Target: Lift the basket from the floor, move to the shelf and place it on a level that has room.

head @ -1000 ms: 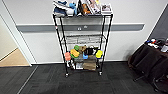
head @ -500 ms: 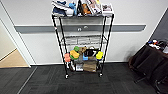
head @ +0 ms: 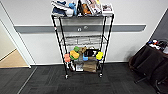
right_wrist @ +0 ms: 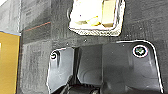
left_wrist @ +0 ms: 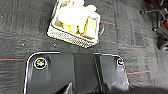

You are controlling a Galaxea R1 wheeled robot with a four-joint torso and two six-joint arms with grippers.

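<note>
Both wrists were held above the basket on the floor; gripper states could not be told. Pale soft contents were seen inside.

Office or institutional interior, corridor-like spot. Dark grey carpet tiles with faint stripes cover floor; tan wooden flooring begins at doorway on left. Plain white wall with grey horizontal rail running along it. Black wire rack on casters against wall, loaded with books, plush, colourful blocks, cardboard box. Dark-draped furniture with small items at right, chair base beside it.
</note>
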